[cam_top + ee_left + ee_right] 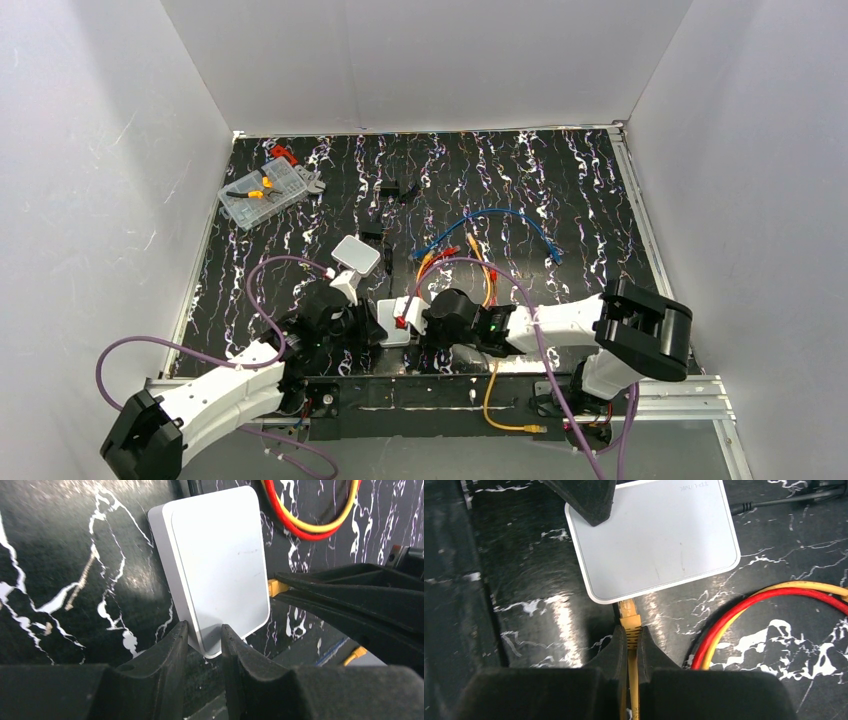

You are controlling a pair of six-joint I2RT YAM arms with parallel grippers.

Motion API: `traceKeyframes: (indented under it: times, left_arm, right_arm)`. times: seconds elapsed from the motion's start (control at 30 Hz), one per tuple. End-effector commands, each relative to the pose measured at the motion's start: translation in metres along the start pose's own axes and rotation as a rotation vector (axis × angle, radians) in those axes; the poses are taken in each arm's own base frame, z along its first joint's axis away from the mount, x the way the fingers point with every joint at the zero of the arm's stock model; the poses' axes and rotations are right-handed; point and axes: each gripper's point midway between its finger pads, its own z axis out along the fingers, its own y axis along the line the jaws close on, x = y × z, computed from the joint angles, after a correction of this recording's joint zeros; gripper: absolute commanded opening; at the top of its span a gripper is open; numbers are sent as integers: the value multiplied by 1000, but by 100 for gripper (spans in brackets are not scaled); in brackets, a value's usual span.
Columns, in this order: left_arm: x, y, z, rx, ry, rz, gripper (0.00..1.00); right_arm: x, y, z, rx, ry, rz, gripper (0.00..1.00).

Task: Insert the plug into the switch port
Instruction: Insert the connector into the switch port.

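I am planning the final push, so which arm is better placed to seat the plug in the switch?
Right. The right gripper pinches the yellow plug, its tip at the switch edge; the left gripper only clamps the switch.

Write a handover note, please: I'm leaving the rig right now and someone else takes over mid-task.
Left gripper: shut on one end of the switch box.
Right gripper: shut on the yellow cable just behind the plug.
Position: the plug points straight at the box's edge, with its tip at or just inside it. The port itself is hidden, so I cannot tell how deep the plug sits.
Done: both grasps and the alignment.
Left: push the plug fully home, check that it is seated, then open both grippers.
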Motion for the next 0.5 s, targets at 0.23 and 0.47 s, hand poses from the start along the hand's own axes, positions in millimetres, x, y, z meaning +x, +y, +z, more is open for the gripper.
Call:
traceKeyframes:
  times: [0.23,0.47]
  left_arm:
    - [34,-66,-32,278,249,51,27]
    - [28,-63,-36,239,230,63,45]
  right_arm:
    - [-115,39,-47,-232,-460,-55,1]
    - [-78,61,-39,-334,-346,2,1]
